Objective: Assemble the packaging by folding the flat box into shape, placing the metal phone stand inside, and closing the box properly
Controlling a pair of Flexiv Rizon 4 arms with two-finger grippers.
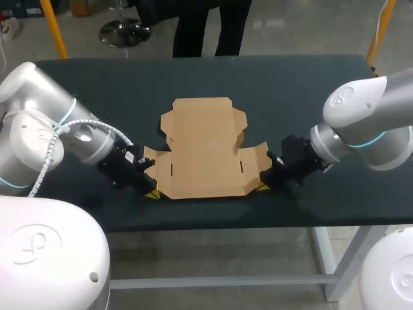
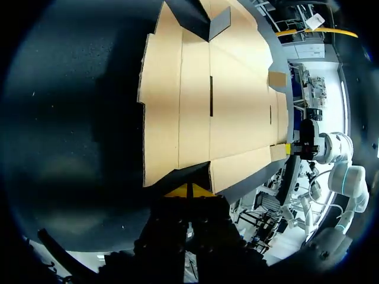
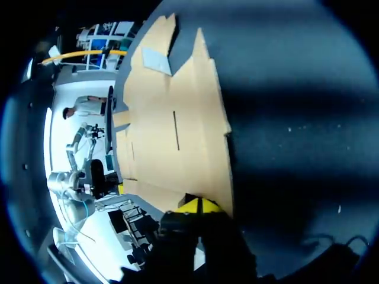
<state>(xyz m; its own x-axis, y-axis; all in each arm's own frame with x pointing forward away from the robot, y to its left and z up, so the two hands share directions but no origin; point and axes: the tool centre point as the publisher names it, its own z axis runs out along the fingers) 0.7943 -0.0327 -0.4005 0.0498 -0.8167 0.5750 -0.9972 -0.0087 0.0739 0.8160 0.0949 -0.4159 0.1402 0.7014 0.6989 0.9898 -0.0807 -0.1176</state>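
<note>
A flat, unfolded brown cardboard box (image 1: 203,152) lies in the middle of the dark table, its side flaps slightly raised. My left gripper (image 1: 152,192) is low at the box's front left corner, yellow tips closed on the cardboard's edge (image 2: 177,171). My right gripper (image 1: 263,187) mirrors it at the front right corner, also shut, its tips (image 3: 198,205) on the edge of the box (image 3: 172,136). Both most likely pinch the cardboard. In the left wrist view the gripper (image 2: 190,190) points at the corner notch of the box (image 2: 225,100). No metal phone stand shows in any view.
The table (image 1: 303,84) has bare dark surface behind and on both sides of the box. Its front edge (image 1: 213,226) runs a short way in front of both grippers.
</note>
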